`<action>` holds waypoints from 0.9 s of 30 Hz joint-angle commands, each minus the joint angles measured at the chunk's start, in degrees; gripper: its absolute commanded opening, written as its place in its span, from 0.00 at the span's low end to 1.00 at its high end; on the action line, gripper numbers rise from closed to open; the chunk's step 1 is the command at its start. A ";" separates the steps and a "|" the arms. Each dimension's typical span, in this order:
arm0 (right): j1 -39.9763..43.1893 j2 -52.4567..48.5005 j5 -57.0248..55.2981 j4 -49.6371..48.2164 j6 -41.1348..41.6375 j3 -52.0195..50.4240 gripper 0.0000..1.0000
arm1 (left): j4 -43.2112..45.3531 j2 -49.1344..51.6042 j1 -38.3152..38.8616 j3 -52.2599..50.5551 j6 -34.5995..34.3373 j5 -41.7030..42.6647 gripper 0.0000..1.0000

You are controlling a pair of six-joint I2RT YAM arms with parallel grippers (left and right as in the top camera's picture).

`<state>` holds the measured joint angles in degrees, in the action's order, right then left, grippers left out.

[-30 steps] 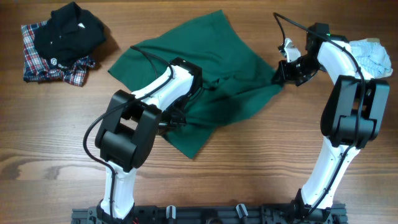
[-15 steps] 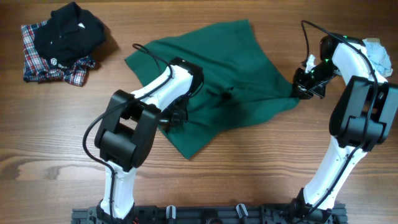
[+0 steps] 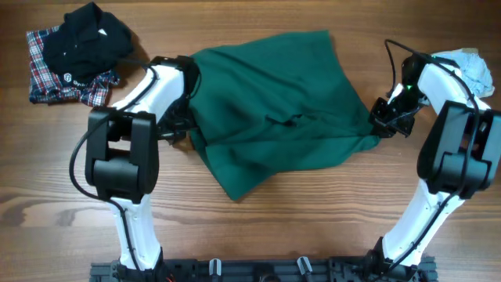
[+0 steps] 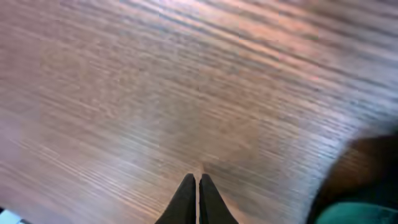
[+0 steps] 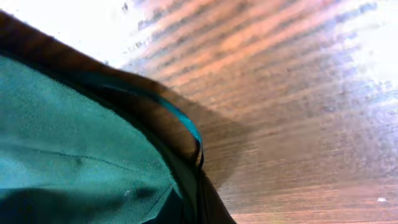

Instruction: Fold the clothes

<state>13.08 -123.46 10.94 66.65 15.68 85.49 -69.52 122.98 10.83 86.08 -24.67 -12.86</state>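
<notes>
No text, brand or number can be read in any of the views. In the upper left of the overhead view, the black shirt (image 3: pixel 86 39) has a small white mark (image 3: pixel 69 77) near its lower edge, but it is too small to read.

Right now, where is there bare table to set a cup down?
The widest bare wood lies between the left arm and right arm, on the robot's side of the green cloth. Another patch lies outside the left arm, short of the clothes pile. The far edge is crowded: pile, cloth, and a pale garment.
</notes>
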 commanded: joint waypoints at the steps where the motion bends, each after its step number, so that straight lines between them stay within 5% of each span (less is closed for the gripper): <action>1: 0.39 -0.79 -1.75 -1.68 3.80 -5.73 0.04 | 0.85 -1.40 -0.09 0.17 1.97 -0.70 0.04; 11: 0.39 14.67 -16.63 1.55 18.99 -6.03 0.04 | 2.10 -1.40 -0.09 9.44 1.99 -0.70 0.04; 16: 0.39 25.86 -18.53 1.31 16.39 -6.03 0.08 | 3.39 -1.38 -0.09 10.45 1.99 -0.68 0.04; 18: 0.39 26.62 -18.45 1.62 16.20 -6.03 0.19 | 3.80 -1.40 -0.02 10.45 2.01 -0.68 0.04; 19: 0.39 26.60 -18.47 1.75 16.17 -6.03 0.33 | 3.96 -1.40 0.11 10.49 2.05 -0.55 0.04; 20: 0.39 26.49 -18.45 1.79 15.82 -6.03 0.65 | 4.17 -1.38 0.35 10.49 3.37 0.31 0.04; 21: 0.39 26.49 -18.49 1.81 15.80 -6.03 0.79 | 4.24 -1.40 0.70 10.49 3.76 0.81 0.04; 24: 0.39 26.51 -18.51 1.70 15.80 -6.01 1.00 | 4.66 -1.44 2.14 10.82 3.74 0.79 0.04; 27: 0.37 26.51 -14.71 -2.73 8.96 -5.99 1.00 | 5.53 -1.86 4.48 12.74 3.74 2.21 0.06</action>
<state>13.28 -96.53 -6.26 66.85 30.65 79.20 -64.88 122.98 13.13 95.88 -21.87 -12.51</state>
